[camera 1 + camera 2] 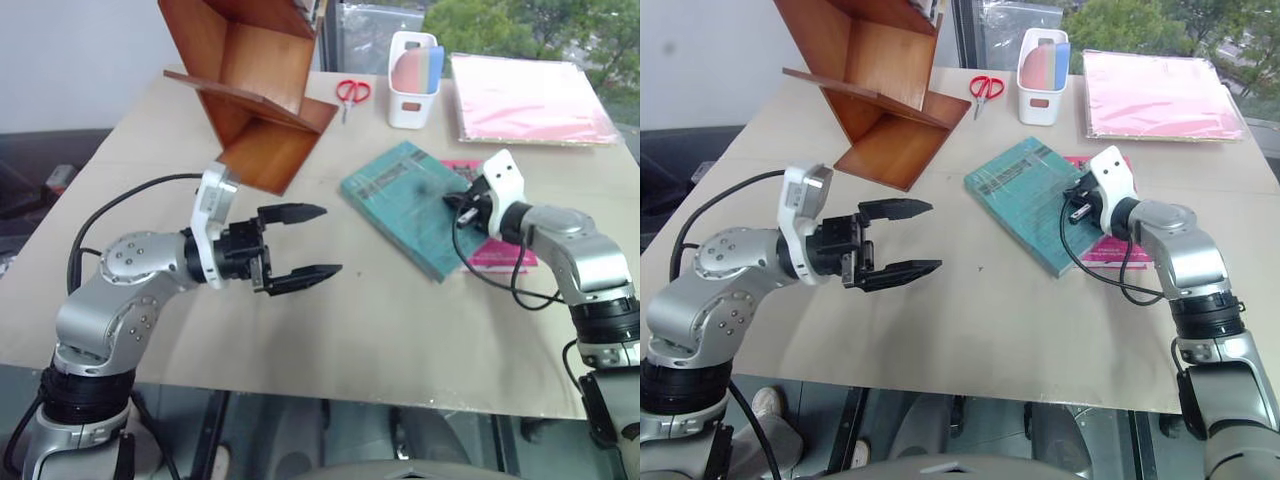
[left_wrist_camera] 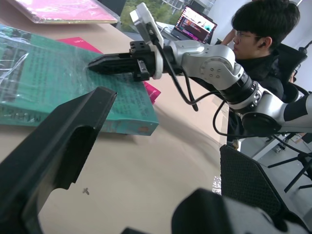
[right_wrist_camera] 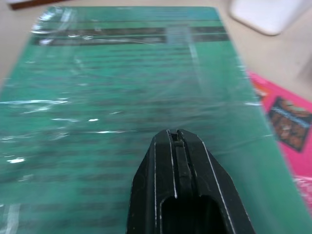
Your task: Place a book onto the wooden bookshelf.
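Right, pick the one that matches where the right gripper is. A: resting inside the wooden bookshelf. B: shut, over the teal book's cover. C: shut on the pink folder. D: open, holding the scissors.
B: the right gripper has its black fingers pressed together with nothing between them, above the cover of the book.

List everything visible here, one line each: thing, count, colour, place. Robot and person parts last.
book: 1, teal-green, flat on table, centre right
pink book: 1, magenta, partly under the book's right edge
bookshelf: 1, reddish-brown, far left of table
scissors: 1, red handles, right of bookshelf
holder: 1, white, right of scissors
folder: 1, pale pink, far right
table: 1, beige
laptop: 1, open, behind the table
person: 1, dark top, seated by laptop
left gripper: open, above bare table
right gripper: shut, tips over the book
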Tool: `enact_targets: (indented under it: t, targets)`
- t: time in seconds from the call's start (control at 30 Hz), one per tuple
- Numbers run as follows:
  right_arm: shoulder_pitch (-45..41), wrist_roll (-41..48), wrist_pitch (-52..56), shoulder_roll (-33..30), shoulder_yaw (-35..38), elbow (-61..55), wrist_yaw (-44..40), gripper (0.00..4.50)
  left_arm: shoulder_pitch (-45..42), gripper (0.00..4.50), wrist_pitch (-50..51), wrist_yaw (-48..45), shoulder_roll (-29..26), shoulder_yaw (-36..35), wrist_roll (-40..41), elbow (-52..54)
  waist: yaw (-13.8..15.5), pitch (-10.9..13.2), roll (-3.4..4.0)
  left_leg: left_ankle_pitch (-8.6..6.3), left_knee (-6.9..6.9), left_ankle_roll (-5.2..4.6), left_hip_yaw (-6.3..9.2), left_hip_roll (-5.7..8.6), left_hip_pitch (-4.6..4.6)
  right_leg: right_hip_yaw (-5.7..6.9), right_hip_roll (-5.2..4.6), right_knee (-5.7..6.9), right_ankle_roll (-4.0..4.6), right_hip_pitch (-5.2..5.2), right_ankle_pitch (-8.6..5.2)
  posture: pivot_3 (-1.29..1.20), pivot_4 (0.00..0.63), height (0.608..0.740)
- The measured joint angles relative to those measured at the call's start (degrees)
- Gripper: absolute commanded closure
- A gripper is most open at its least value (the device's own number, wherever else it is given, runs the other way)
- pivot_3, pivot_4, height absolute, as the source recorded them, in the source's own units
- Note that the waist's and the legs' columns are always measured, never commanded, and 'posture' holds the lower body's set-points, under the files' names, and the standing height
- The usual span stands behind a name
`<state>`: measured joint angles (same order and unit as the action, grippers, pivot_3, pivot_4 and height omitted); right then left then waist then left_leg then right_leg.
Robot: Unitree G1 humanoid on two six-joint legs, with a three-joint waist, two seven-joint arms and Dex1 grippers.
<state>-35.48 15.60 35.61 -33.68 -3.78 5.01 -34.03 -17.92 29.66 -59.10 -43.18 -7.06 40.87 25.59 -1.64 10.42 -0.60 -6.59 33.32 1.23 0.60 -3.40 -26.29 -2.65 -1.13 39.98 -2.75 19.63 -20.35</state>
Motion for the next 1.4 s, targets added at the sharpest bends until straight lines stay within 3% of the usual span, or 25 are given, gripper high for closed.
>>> enact_targets:
  t: [0.57,0.73,1.1,1.23,1.33,1.4]
  targets:
    - [1.5,-2.3,-0.9,-1.9,7.3,5.9,3.8,4.47,-2.1,0.00,-1.8,-1.9,0.9,1.1,-1.0,-4.4,1.1,-0.3,-0.53,-0.01,0.00,-0.01,0.02,0.02,0.48,0.04,-0.05,-0.06,0.00,-0.49,0.00,0.00,0.150,0.740]
    - [3.0,-2.1,-1.0,-0.8,9.0,4.5,5.4,4.47,-2.1,0.00,-0.5,-0.3,3.5,3.4,-1.1,-4.4,1.2,-0.4,-0.62,-0.01,0.01,-0.01,0.08,0.03,0.50,0.10,-0.06,-0.08,0.00,-0.57,0.00,0.00,0.150,0.740]
    - [7.9,2.0,-0.4,1.5,13.8,-4.5,6.1,4.47,-3.1,0.00,4.1,5.5,8.8,6.1,-0.3,-6.0,0.7,-0.3,-0.44,-0.01,-0.06,-0.01,0.02,0.04,0.43,0.01,-0.04,-0.06,0.01,-0.42,-0.01,0.00,0.150,0.740]
    - [9.5,6.2,-0.8,0.8,14.5,-16.3,3.0,4.47,-5.1,0.00,6.1,6.5,10.9,6.1,0.0,-8.6,0.9,-0.2,-0.31,-0.01,-0.06,-0.01,0.02,0.04,0.28,0.02,-0.04,-0.09,0.00,-0.29,-0.01,0.00,0.150,0.740]
    - [13.9,8.5,-0.3,0.1,14.7,-23.7,1.6,3.80,-5.4,0.00,7.8,7.7,12.1,5.9,1.1,-9.7,1.1,-0.2,-0.34,-0.02,-0.07,-0.01,0.07,0.06,0.14,0.08,-0.06,-0.15,0.00,-0.25,-0.01,0.00,0.150,0.740]
    - [17.5,10.0,1.0,-0.3,15.4,-27.9,1.5,2.84,-5.5,0.00,8.4,7.6,12.5,6.0,1.1,-10.2,1.1,-0.2,-0.33,-0.02,-0.06,-0.01,0.06,0.08,0.07,0.08,-0.09,-0.14,0.00,-0.19,-0.01,0.00,0.150,0.740]
